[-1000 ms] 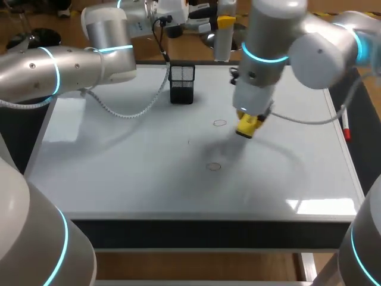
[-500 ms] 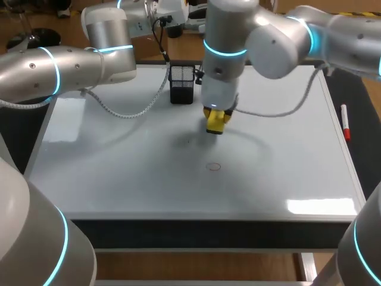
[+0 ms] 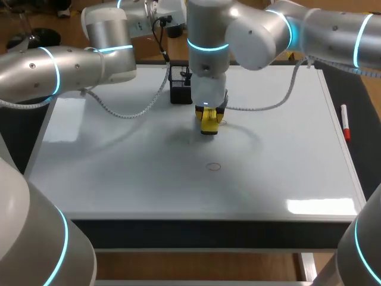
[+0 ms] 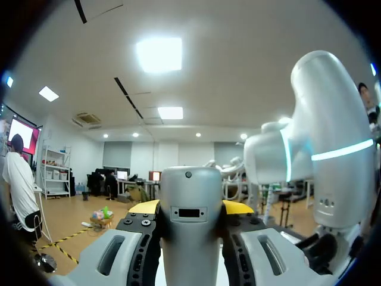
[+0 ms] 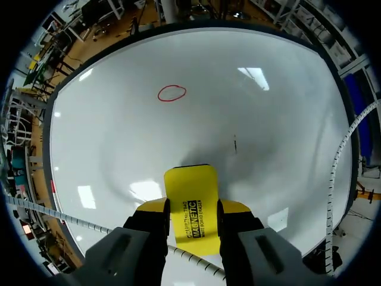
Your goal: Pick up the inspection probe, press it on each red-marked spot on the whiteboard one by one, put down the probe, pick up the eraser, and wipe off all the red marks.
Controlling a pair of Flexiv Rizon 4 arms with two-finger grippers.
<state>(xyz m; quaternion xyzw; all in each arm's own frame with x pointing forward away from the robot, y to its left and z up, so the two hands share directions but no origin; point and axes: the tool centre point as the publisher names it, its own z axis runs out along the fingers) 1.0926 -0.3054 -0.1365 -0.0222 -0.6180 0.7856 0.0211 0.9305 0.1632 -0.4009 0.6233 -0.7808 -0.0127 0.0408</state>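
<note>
The whiteboard (image 3: 119, 173) covers nearly the whole tabletop, and most of it lies bare. The right arm (image 3: 268, 33) comes in from the far right and reaches past the middle. The right gripper (image 3: 208, 116) points down over the far-middle part of the board and is clamped on the yellow eraser (image 3: 208, 126), one finger on each side. In the right wrist view the eraser (image 5: 190, 185) sticks out ahead of the right gripper (image 5: 191, 208) close over the board; whether it touches the surface cannot be told. One red mark (image 3: 214, 167), a thin oval, sits nearer than the eraser, with plain board between them. It is well apart from the near, left and right edges. A small dark fleck (image 5: 235, 143) lies on the board ahead of the eraser. The black mesh holder (image 3: 180, 84) stands just to the far left of the eraser, near the far edge. A red marker (image 3: 344, 122) lies along the right edge. The left arm (image 3: 71, 65) crosses the far left corner. In its wrist view the left gripper (image 4: 191, 207) is closed on the inspection probe (image 4: 190, 185), a grey cylinder held upright.
</note>
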